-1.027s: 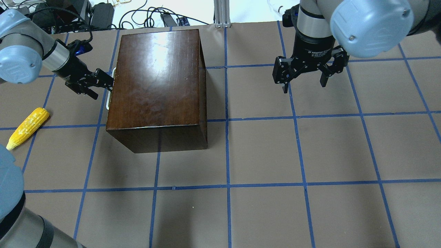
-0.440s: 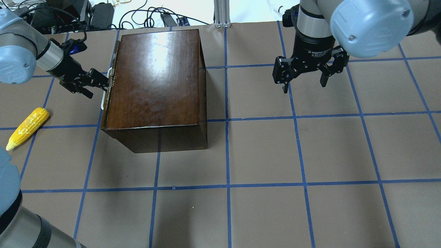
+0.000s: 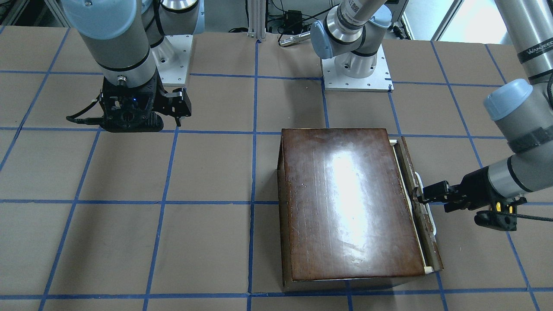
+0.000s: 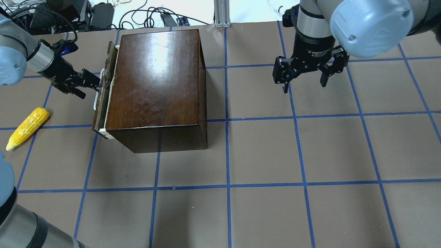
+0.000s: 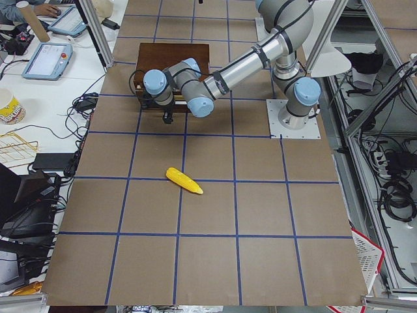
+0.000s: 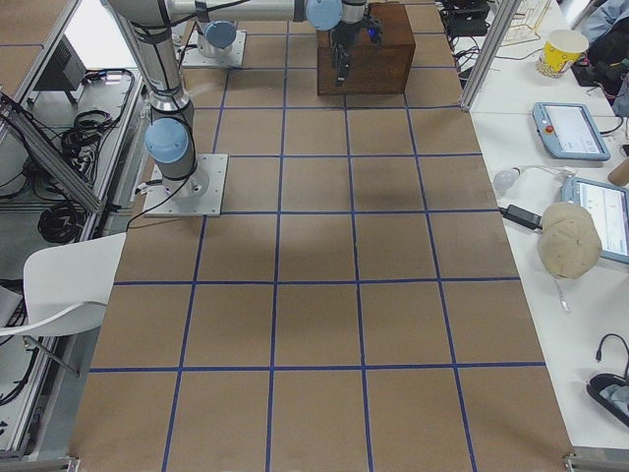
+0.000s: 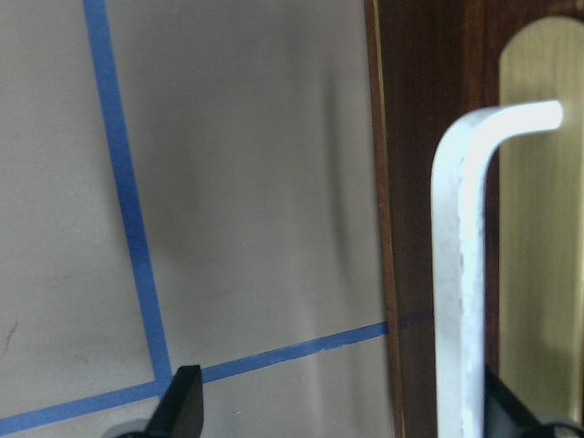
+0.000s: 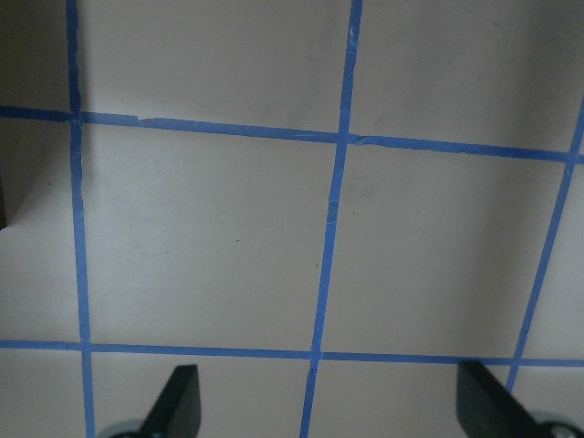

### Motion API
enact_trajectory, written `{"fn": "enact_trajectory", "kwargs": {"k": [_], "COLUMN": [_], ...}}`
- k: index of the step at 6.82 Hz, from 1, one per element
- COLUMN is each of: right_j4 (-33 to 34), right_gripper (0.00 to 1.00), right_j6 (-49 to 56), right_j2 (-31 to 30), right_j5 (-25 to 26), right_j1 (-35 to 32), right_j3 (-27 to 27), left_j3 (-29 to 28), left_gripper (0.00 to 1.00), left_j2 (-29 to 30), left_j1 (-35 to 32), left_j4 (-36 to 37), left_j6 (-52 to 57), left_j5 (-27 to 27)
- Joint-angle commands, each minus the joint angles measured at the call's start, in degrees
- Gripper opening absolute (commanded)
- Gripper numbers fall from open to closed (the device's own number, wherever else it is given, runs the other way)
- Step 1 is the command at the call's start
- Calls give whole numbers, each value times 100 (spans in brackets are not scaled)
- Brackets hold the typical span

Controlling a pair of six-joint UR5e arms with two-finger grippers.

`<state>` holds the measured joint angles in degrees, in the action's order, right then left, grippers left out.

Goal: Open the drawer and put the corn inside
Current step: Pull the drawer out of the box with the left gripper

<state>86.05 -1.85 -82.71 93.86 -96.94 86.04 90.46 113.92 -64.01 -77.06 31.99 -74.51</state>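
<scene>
**Drawer slightly out, corn on the table**

The drawer (image 4: 102,103) is seen slightly out of the box (image 4: 155,79). Its white handle (image 7: 459,301) is hooked by the left gripper (image 4: 93,83), whose fingers are spread. The corn (image 4: 27,128) is laid on the table (image 4: 262,155), well apart. The right gripper (image 4: 304,86) is held open beyond the box.

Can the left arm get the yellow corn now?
Probably yes: the corn lies in the open near the left gripper, with nothing between them. But that gripper is busy pulling at the drawer.
</scene>
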Motion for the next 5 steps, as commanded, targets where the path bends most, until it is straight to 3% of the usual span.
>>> {"fn": "enact_trajectory", "kwargs": {"k": [1, 5], "right_j4": [0, 0], "right_gripper": [100, 100], "right_j6": [0, 0], "right_j2": [0, 0], "right_j5": [1, 1], "right_j1": [0, 0], "right_j3": [0, 0], "left_j3": [-11, -29], "left_gripper": [100, 100], "left_j2": [7, 51], "left_j1": [152, 424], "left_j4": [-2, 138], "left_j6": [105, 202], "left_j5": [-3, -20]}}
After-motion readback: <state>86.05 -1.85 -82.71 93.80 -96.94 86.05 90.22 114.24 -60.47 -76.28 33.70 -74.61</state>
